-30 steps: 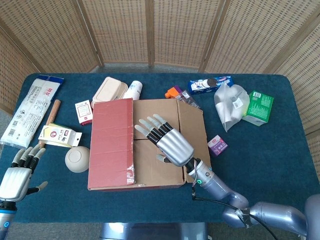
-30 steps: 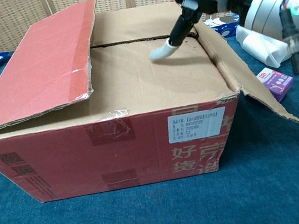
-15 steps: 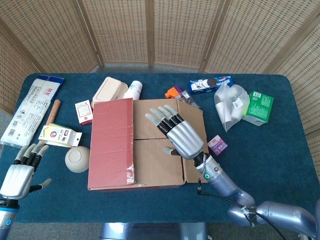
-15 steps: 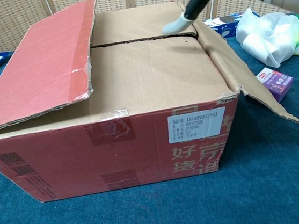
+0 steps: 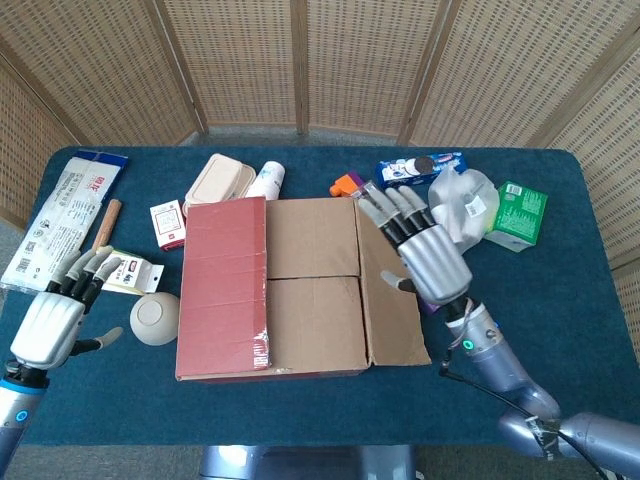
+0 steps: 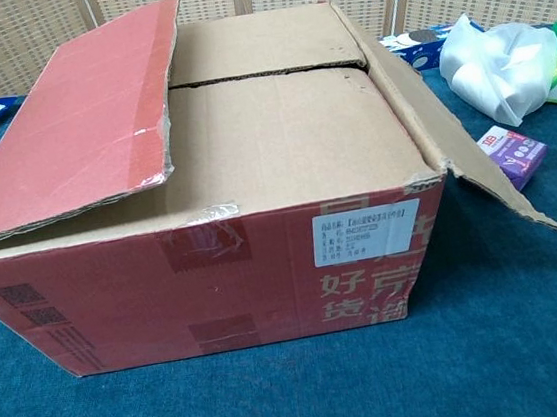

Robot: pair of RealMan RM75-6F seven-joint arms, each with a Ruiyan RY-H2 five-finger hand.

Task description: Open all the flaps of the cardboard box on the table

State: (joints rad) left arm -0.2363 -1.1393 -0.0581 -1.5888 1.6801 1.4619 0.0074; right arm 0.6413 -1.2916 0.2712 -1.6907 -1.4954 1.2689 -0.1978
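The cardboard box is seen at the centre of the blue table, its red left flap partly raised and its right flap folded outward (the two inner flaps are shown lying flat). The right hand is held above the right flap, palm down, fingers spread and pointing far, nothing gripped. The left hand is held well above the table at the near left, likewise spread and empty, just beside a white bowl.
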